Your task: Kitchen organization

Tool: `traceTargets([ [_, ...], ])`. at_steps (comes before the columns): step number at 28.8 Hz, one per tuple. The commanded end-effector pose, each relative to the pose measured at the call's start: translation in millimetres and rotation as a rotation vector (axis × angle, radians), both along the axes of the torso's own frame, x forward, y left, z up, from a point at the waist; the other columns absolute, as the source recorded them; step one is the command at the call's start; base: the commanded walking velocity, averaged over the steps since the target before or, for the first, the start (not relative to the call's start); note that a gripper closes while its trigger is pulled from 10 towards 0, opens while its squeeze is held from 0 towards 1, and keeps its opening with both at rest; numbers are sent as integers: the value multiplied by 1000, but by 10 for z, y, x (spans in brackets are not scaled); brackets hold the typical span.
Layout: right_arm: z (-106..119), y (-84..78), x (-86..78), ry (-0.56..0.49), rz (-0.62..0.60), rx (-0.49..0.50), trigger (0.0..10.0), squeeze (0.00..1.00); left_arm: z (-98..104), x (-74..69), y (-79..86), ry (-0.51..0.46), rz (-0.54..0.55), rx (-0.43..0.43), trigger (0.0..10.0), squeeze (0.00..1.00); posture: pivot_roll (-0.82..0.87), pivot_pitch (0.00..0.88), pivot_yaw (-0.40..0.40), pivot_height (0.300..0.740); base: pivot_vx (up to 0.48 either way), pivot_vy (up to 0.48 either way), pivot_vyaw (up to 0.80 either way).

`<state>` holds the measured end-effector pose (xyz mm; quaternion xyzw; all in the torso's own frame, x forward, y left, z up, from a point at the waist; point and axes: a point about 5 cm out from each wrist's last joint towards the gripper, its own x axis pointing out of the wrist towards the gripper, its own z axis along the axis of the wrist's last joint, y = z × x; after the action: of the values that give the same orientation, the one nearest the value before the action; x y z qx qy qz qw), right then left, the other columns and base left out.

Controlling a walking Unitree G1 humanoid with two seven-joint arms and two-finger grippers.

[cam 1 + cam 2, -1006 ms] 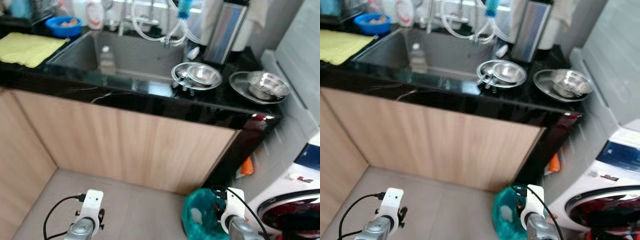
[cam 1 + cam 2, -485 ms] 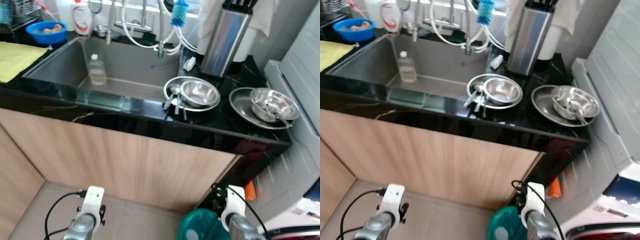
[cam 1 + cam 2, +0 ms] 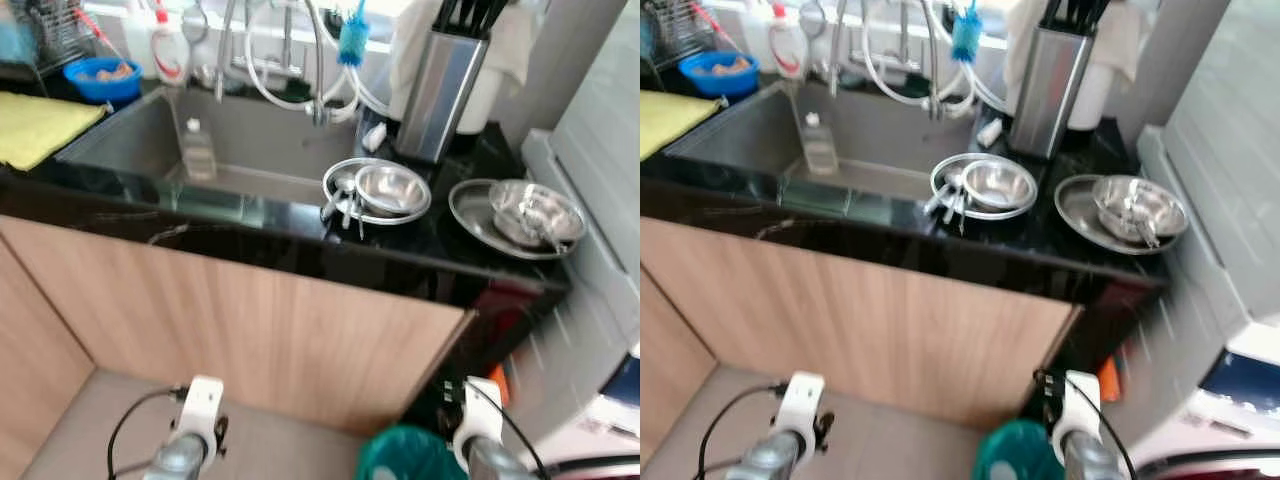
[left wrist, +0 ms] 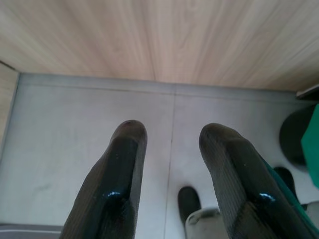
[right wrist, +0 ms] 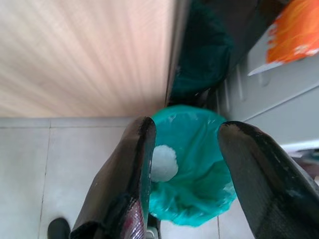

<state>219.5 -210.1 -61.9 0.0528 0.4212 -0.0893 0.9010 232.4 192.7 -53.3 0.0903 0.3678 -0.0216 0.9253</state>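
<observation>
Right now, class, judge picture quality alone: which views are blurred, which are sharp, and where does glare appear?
Left eye view: soft with motion blur; the black counter gives a glossy sheen beside the sink. Right eye view: blurred as well, worst at the lower right edge. Left wrist view: the left pincer is sharp, small highlights on its fingers. Right wrist view: the right pincer is sharp over the green bin bag.

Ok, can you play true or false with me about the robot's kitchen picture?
1. A clear bottle stands inside the sink. True.
2. The blue bowl sits right of the sink. False: it sits left of it, behind the yellow cloth.
3. Both claws hang low and open, holding nothing: left claw, right claw. True.
4. The bin bag under the right claw is red. False: it is green.
5. Two steel plates, each with a bowl on it, sit on the black counter. True.
</observation>
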Motion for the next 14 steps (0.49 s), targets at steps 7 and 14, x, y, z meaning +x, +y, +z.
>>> traceTargets([
  [7, 6, 1, 10, -5, -6, 5, 10000, 0, 10, 15, 14, 7, -10, 4, 10000, 0, 119, 0, -108, 740, 0, 451, 0],
  [14, 7, 9, 14, -3, -5, 9, 10000, 0, 16, 27, 10, 5, -16, 1, 10000, 0, 119, 0, -103, 740, 0, 480, -445],
])
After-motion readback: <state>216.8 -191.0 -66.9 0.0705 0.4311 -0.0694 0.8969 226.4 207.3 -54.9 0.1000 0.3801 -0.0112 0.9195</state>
